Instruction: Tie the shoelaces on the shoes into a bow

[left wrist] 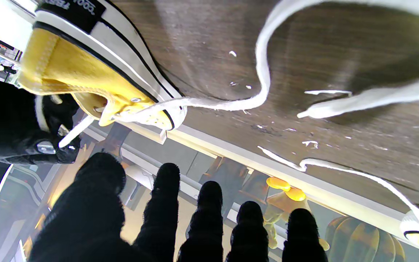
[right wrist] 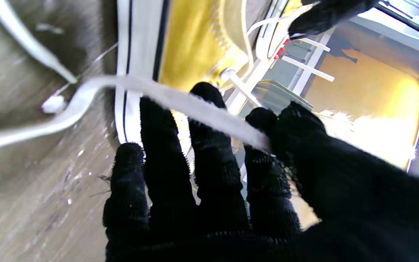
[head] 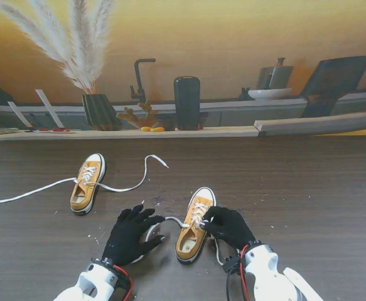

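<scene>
Right hand (head: 228, 227) is on the job, thumb and index finger pinched onto a white lace (right wrist: 209, 109) of the near yellow sneaker (head: 194, 226), with the strand running flat across 2 of the other fingertips (right wrist: 206, 95) in the right wrist view. Left hand (head: 132, 233) sits palm down at 9 o'clock of that shoe, fingers spread, holding nothing; the other lace end (head: 170, 219) curls on the table (head: 308, 188) just beside its fingertips, between hand and shoe.

My read on handling: this lace is flat woven cotton, very light, limp, and likely to slide out of a loose pinch or twist over on itself. It won't hold a loop's shape unless it is kept taut. Best hold looks like a short way out from the top eyelets, not at the tip, so a loop can be folded with slack to spare. The canvas shoe is light too and may skid if pulled hard.

Near sneaker lies close in front of the robot, toe pointing to 12 o'clock, right hand touching it at about 3 o'clock over the lacing.

Out at 10 o'clock, well apart, the 2nd yellow sneaker (head: 87, 184) waits with its laces (head: 127, 185) sprawled wide. White flecks dot the dark tabletop. Beyond, pampas grass in a vase (head: 100, 111) stands on the backdrop shelf.
</scene>
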`<move>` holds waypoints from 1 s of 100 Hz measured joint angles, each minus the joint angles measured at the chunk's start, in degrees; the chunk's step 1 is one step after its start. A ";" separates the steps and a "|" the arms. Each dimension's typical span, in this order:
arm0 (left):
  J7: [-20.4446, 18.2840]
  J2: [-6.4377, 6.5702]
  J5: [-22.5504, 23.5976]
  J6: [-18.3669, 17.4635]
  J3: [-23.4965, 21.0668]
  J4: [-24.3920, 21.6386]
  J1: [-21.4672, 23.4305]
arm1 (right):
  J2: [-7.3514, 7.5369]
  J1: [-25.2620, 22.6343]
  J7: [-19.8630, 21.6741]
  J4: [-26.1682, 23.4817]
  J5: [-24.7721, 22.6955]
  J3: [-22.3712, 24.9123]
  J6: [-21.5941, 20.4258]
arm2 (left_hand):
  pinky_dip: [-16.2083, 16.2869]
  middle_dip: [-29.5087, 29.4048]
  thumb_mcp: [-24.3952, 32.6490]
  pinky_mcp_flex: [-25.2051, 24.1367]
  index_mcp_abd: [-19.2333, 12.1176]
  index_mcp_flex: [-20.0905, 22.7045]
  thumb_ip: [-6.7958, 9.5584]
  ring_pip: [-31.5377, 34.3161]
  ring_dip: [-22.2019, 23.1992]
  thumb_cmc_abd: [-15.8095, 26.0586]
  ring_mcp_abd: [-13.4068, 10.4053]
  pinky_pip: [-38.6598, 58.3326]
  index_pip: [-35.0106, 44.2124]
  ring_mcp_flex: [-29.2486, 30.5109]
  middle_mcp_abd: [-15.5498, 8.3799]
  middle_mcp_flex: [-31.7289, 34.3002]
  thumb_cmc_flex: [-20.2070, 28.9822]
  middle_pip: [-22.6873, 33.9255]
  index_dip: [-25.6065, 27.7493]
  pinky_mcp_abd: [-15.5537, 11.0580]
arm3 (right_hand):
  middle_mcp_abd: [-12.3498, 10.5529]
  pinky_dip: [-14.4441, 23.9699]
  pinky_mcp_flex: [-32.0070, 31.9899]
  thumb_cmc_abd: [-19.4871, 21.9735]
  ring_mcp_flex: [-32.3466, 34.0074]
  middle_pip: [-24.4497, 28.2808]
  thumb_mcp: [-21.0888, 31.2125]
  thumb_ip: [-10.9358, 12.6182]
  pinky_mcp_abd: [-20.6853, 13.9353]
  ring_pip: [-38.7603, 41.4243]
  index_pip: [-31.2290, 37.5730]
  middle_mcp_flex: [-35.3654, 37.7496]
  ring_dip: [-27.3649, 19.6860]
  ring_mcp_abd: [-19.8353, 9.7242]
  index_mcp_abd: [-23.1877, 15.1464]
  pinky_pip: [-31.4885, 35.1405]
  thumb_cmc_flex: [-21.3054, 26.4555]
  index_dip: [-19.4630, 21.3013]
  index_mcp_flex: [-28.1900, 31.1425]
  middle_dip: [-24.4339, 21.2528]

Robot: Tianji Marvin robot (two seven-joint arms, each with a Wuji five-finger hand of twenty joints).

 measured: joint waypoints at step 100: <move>-15.98 1.94 11.38 29.05 9.63 -13.31 -3.70 | 1.79 -4.37 10.87 -5.93 5.55 6.18 1.26 | 3.59 1.36 1.21 0.80 3.74 0.54 1.27 2.27 2.59 -4.39 3.49 1.64 -3.87 3.00 2.53 1.68 3.89 1.20 -1.39 0.07 | -5.97 32.21 49.98 5.08 12.53 24.62 -4.72 0.11 3.41 74.49 -5.08 0.31 26.01 -10.75 0.36 53.37 0.65 -10.41 -2.31 18.54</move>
